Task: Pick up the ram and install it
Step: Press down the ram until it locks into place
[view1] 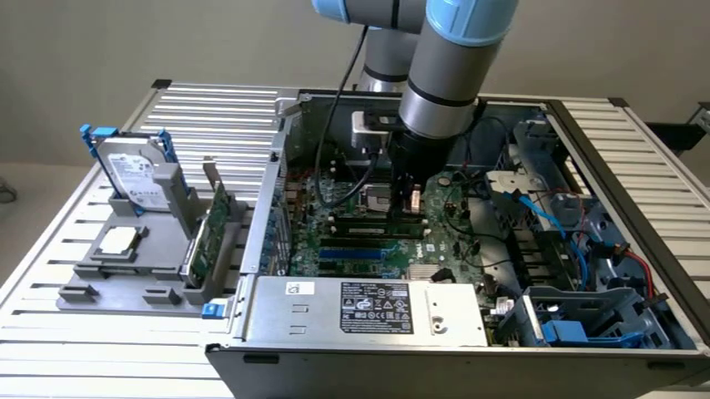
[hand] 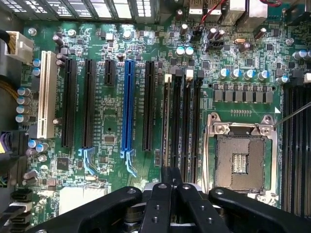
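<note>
Hovering over the motherboard (hand: 112,121), the gripper (hand: 171,187) looks closed, seemingly empty.

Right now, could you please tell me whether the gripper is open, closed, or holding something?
Gripper: closed over the motherboard; it does not hold the ram.

1. The motherboard (hand: 112,121) is a glossy green circuit board with fine printed tracks.
2. Its expansion slots (hand: 129,104) are smooth plastic in black, blue and white.
3. The processor socket (hand: 240,155) has a shiny bare-metal frame.
4. The gripper (hand: 171,182) looks like matt black plastic with small bolt heads.
5. The computer case (view1: 367,345) is dull grey sheet metal.
6. The hard drive (view1: 139,179) has a silvery metal face and blue plastic rails.
7. The table (view1: 66,283) is ribbed, pale, satin metal.
</note>
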`<state>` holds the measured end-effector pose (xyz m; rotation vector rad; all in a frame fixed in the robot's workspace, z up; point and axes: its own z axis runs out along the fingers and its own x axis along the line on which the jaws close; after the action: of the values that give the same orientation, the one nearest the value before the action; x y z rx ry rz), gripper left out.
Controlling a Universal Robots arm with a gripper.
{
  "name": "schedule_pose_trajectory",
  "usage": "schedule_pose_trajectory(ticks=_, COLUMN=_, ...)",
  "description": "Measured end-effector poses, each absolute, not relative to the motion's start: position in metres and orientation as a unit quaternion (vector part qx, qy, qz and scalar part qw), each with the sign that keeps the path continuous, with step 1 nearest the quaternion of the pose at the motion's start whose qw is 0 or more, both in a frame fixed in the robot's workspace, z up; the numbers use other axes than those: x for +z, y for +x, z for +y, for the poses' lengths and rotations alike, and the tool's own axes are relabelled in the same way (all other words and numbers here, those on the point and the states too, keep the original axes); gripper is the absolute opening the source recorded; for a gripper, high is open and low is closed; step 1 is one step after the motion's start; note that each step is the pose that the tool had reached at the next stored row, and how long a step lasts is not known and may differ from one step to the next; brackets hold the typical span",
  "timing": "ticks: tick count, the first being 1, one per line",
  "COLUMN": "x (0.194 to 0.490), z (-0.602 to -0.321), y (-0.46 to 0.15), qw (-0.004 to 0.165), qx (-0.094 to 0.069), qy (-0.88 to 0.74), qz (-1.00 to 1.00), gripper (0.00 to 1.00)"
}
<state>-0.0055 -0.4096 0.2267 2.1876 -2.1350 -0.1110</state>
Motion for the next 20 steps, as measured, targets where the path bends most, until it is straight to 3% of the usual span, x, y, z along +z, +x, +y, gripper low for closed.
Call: schedule_pose_trajectory(ticks=20, x=0.244, z=-0.411, y=-0.018, qw=0.04, qx=-0.036, qy=0.714, qz=-0.698, gripper=0.11)
